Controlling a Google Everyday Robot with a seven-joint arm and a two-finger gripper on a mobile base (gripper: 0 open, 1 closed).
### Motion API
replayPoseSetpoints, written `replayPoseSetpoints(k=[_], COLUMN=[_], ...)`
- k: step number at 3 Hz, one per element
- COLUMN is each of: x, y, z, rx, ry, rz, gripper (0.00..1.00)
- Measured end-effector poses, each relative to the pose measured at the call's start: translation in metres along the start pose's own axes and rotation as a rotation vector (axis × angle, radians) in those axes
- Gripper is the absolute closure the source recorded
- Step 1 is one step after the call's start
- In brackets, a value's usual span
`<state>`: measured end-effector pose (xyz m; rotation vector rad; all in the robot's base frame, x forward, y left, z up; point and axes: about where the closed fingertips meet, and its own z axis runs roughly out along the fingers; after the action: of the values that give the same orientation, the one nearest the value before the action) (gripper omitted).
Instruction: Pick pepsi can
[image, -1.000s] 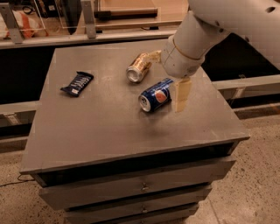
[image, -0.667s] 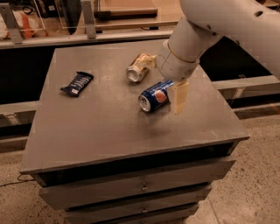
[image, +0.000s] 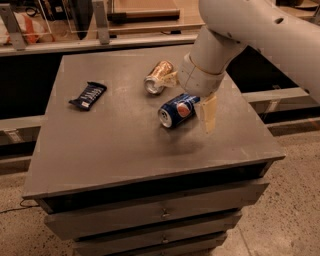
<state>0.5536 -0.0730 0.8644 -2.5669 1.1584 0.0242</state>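
Note:
The pepsi can (image: 177, 110) is blue with a round red-white-blue logo. It lies on its side near the middle right of the grey table top (image: 115, 145), with its silver end facing the front left. My gripper (image: 191, 97) hangs from the white arm right over the can's rear end. One beige finger (image: 207, 114) stands at the can's right side. The other finger (image: 172, 79) shows behind the can, next to the gold can. The fingers stand apart on either side of the can.
A gold can (image: 157, 76) lies on its side just behind the pepsi can. A dark blue flat snack wrapper (image: 88, 95) lies at the left. The table is a drawer cabinet (image: 160, 212). A shelf rail (image: 100, 42) runs behind it.
The arm has come down a little over the can. The pepsi can has stayed in about the same place on the table.

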Motion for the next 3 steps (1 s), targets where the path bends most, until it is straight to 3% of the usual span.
replayPoseSetpoints(k=[1,2,3], x=[0.0034,0.0071,0.0114], y=[0.0067,0.0144,0.0122], z=[0.0077,0.013,0.0138], rx=[-0.039,-0.08,-0.103], ry=[0.031,0.064,0.09], rz=[-0.006,0.011,0.021], gripper=[0.0,0.18,0.42])
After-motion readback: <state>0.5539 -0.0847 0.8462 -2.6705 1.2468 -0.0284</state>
